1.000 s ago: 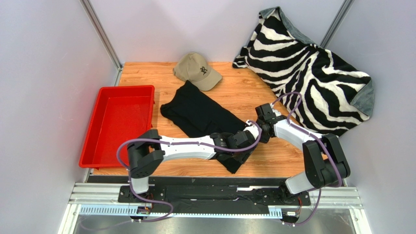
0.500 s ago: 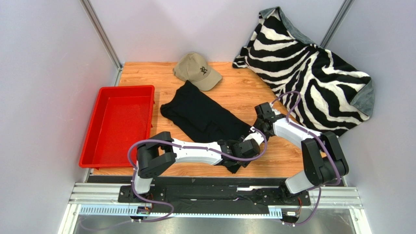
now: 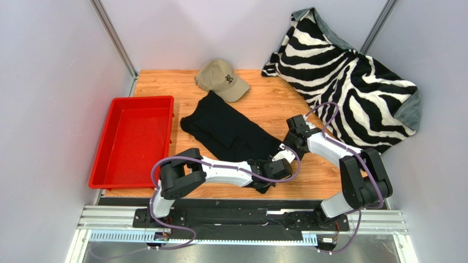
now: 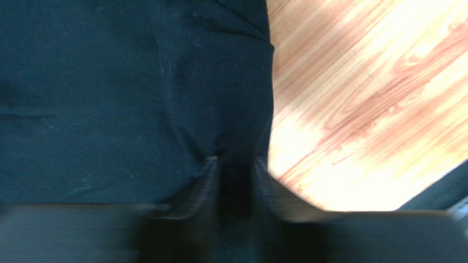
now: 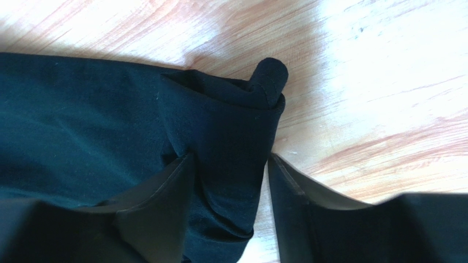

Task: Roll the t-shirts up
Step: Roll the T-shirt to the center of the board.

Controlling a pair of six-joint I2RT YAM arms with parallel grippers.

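The black t-shirt (image 3: pixel 225 126) lies folded in a long strip, running diagonally from near the cap to the table's front edge. My left gripper (image 3: pixel 274 171) is at the strip's near end. In the blurred left wrist view its jaws (image 4: pixel 236 164) are nearly together with black cloth (image 4: pixel 110 98) pinched between them. My right gripper (image 3: pixel 284 152) is just behind it at the strip's right edge. In the right wrist view its open jaws stand around a thick fold of the shirt (image 5: pixel 82 109), whose corner curls up ahead of the fingertips.
A red tray (image 3: pixel 141 99) stands at the left. A tan baseball cap (image 3: pixel 222 79) lies at the back. A zebra-striped blanket (image 3: pixel 351 82) is piled at the back right. Bare wooden table (image 3: pixel 263 101) lies between cap, shirt and blanket.
My left arm has lowered its gripper and nearly closed it, bunching the shirt's near end. My right gripper stayed at the shirt's edge.
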